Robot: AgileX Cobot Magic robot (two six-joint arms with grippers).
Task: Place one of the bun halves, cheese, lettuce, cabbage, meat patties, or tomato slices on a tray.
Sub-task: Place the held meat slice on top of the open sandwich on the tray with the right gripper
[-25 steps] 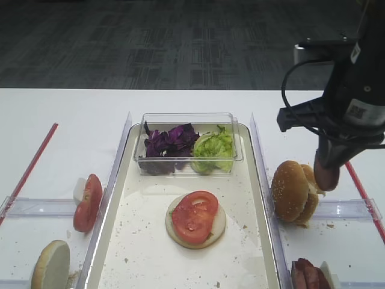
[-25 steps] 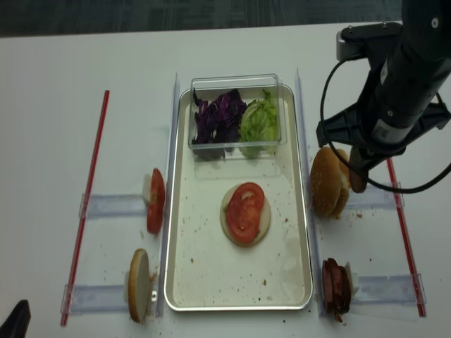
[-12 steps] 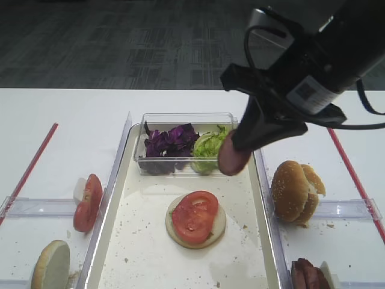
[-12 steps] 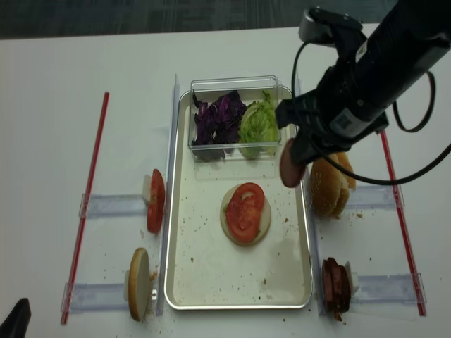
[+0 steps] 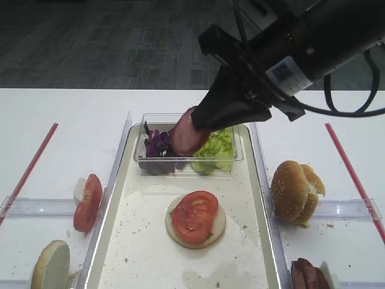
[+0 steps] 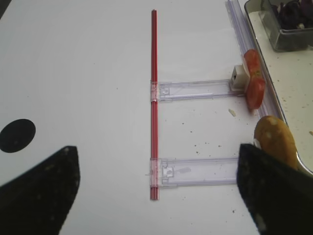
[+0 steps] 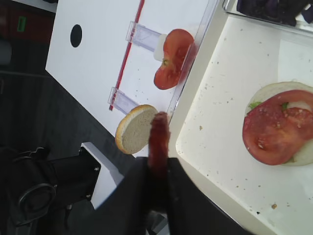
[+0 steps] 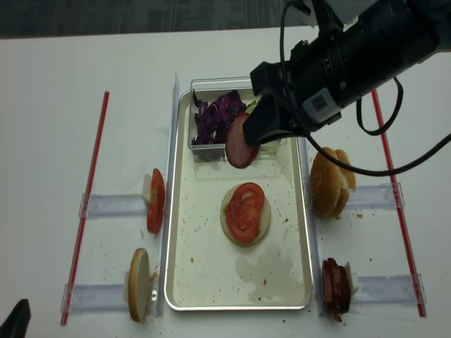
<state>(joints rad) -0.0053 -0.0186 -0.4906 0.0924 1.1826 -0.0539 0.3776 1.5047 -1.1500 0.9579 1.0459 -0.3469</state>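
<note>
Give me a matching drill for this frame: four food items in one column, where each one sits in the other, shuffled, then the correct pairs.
Things:
1. meat patty
2. tomato slice
3. purple cabbage
4. stacked bun halves

Places:
A. in the clear box
B. held in the right gripper, above the tray
C. on the table right of the tray
D. on a bun half in the tray

Pairs: 1-B, 2-D, 3-A, 4-C

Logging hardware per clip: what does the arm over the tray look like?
The right arm is bulky and matte black, with a loose black cable looping off it and a small white label with a printed code. Its gripper is black too, narrowing to slim fingers.
</note>
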